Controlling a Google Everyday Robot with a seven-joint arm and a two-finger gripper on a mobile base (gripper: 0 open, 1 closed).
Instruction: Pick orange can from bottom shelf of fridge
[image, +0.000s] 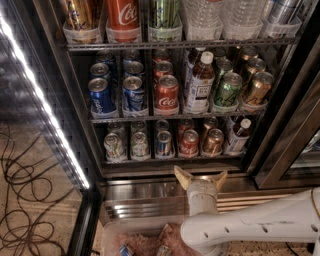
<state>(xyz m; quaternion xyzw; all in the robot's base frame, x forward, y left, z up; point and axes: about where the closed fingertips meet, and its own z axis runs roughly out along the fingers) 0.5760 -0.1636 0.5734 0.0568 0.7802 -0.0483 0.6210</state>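
The tool (200, 175) is being held wide open and empty below the bottom shelf (150, 160), and it is being best aimed at the orange can (213, 141), clear of the red can (189, 143)

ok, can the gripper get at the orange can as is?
Probably yes: the orange can sits front row on the bottom shelf, nothing before it; the gripper is just below, jaws open; the red can stands close beside it.

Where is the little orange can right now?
In the camera view the orange can stands on the bottom shelf, right of the red can and left of a white-capped bottle; the open gripper is just below it.
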